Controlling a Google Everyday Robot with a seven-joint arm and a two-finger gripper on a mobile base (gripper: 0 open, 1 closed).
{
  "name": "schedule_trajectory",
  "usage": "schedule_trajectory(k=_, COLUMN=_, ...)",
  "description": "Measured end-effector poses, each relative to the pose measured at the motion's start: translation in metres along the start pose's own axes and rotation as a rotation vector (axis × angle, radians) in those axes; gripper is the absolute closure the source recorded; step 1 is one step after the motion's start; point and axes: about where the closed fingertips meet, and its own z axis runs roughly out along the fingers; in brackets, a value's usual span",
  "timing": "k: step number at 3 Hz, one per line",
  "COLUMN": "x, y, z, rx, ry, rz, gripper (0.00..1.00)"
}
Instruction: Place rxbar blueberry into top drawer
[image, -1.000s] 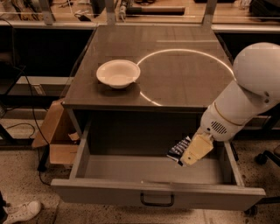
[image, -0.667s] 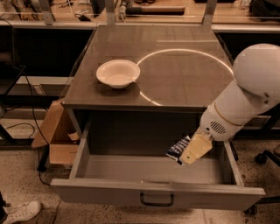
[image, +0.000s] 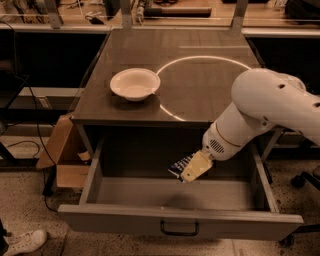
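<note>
Over open top drawer (image: 125, 220), bulbous white arm (image: 270, 107) angles down-left from right side. Beige gripper (image: 190, 172) clenched on rxbar blueberry (image: 178, 167) — flat dark wrapper, tilted, held above smooth grey drawer floor. Round white bowl (image: 135, 84) sits on dark tabletop (image: 210, 85).

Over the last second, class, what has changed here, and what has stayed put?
The gripper, still shut on the bar, has moved leftward in the view, toward the middle of the open drawer. It has not let the bar go. The bowl and the drawer stayed as they were.
</note>
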Motion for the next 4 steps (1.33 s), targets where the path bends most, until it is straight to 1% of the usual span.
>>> schedule_trajectory(k=1, x=0.000, y=0.000, z=0.000, rx=0.000, ry=0.000, rz=0.001, gripper=1.00)
schedule_trajectory(k=2, x=0.006, y=0.006, z=0.021, rx=0.007, ry=0.018, rz=0.006, gripper=1.00)
schedule_trajectory(k=3, x=0.001, y=0.011, z=0.066, rx=0.010, ry=0.037, rz=-0.005, gripper=1.00)
schedule_trajectory(k=4, x=0.000, y=0.011, z=0.068, rx=0.015, ry=0.035, rz=-0.001, gripper=1.00)
